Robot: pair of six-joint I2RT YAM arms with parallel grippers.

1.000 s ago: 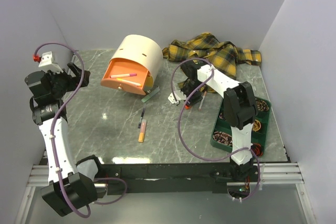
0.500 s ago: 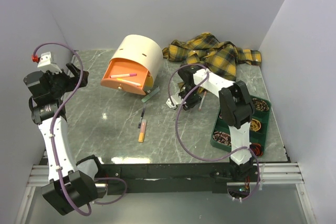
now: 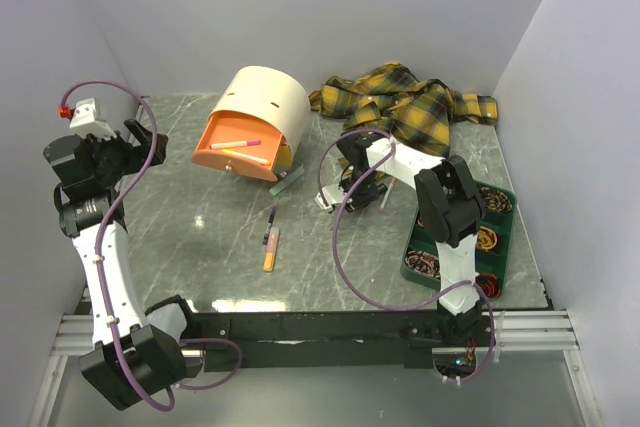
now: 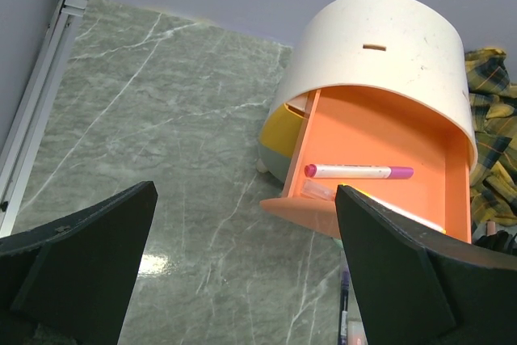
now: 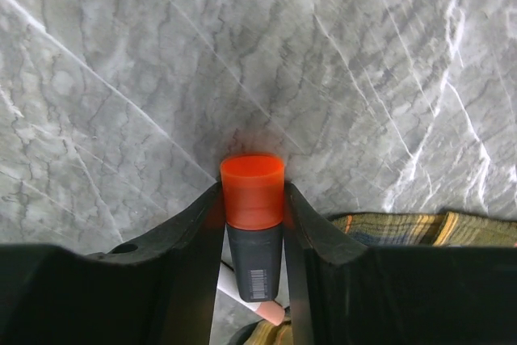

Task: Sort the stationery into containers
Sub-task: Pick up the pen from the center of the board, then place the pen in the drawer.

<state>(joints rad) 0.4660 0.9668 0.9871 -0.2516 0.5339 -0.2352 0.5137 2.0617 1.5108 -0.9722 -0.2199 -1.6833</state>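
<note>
Two fingers [image 5: 190, 240] of the right gripper [image 5: 252, 193] have just narrowed onto the orange-capped marker [image 5: 252, 174] at the table [image 3: 200, 237] beside the plaid shirt [image 3: 420, 97] (left gripper [image 4: 244, 191] gapes wide near the drawer box [image 4: 380, 46]), but the marker has not been lifted.

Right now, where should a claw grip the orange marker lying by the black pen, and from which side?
Probably its mid-barrel, from straight above, closing across it left to right: the orange marker lies flat, running near to far, and the black pen crowds its far end.
</note>
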